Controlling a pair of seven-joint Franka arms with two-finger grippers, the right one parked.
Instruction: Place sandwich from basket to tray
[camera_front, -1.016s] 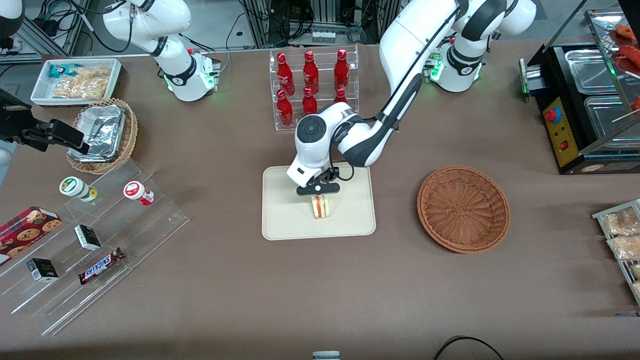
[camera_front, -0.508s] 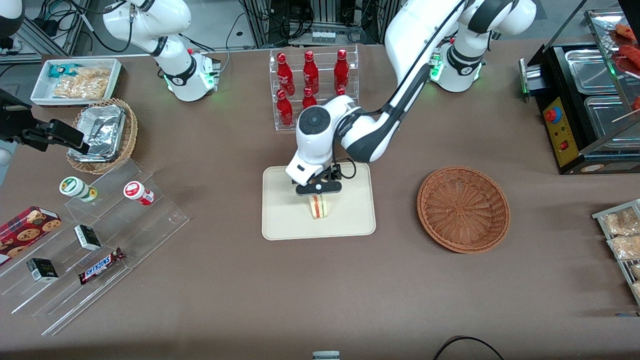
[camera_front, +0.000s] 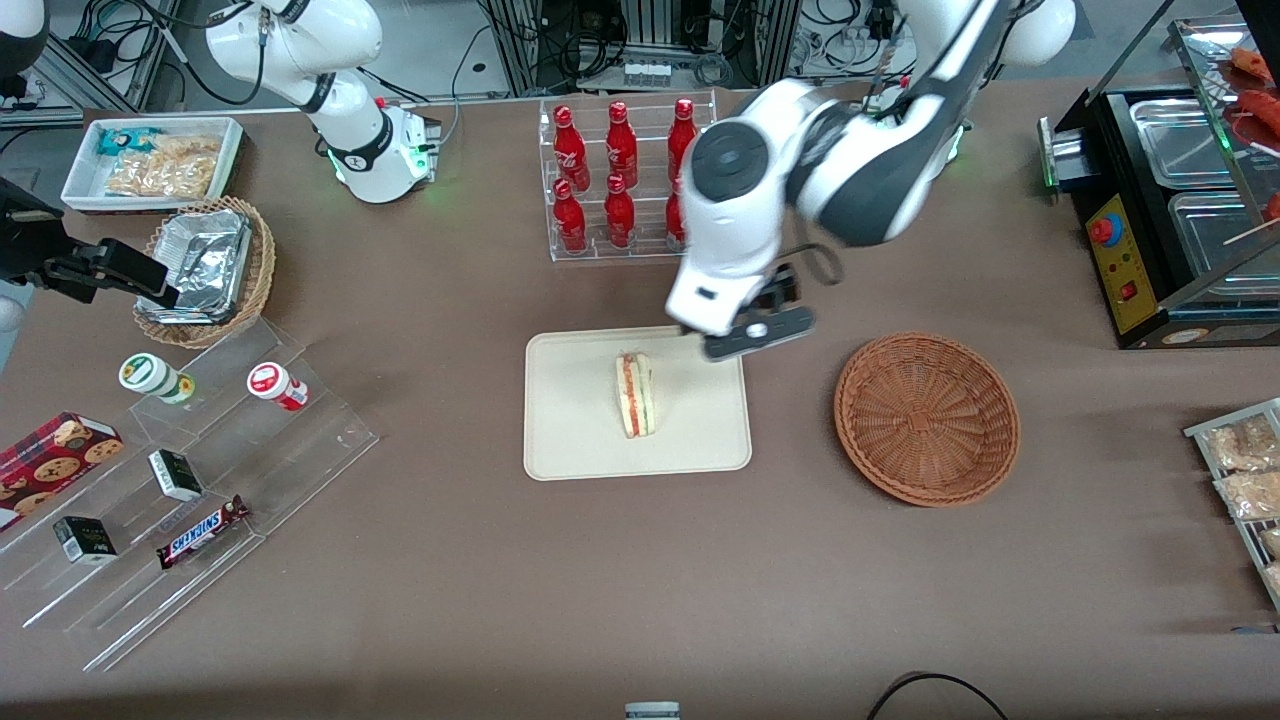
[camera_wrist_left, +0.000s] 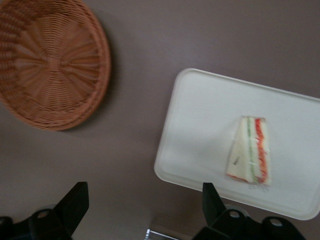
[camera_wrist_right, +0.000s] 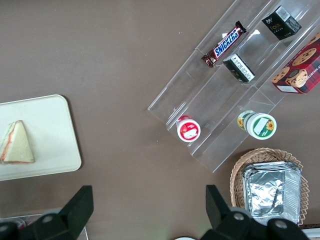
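The sandwich (camera_front: 636, 396) (camera_wrist_left: 250, 150) (camera_wrist_right: 16, 145), a pale wedge with red and green filling, lies on its own near the middle of the cream tray (camera_front: 570, 440) (camera_wrist_left: 200, 125) (camera_wrist_right: 55, 130). The reddish-brown woven basket (camera_front: 927, 417) (camera_wrist_left: 50, 65) stands empty beside the tray, toward the working arm's end of the table. My gripper (camera_front: 757, 336) (camera_wrist_left: 143, 197) hangs open and empty high above the tray's corner nearest the basket, farther from the front camera than the sandwich. Its fingers (camera_wrist_left: 75, 200) are spread wide over bare tablecloth between tray and basket.
A clear rack of red bottles (camera_front: 620, 170) stands farther from the camera than the tray. Toward the parked arm's end are a clear stepped shelf (camera_front: 190, 480) with snacks, a tan basket of foil containers (camera_front: 205, 270) and a white bin (camera_front: 150, 160). A black food warmer (camera_front: 1170, 220) sits at the working arm's end.
The gripper has let go of the sandwich, risen and swung toward the basket. The sandwich stays on the tray, now fully uncovered.
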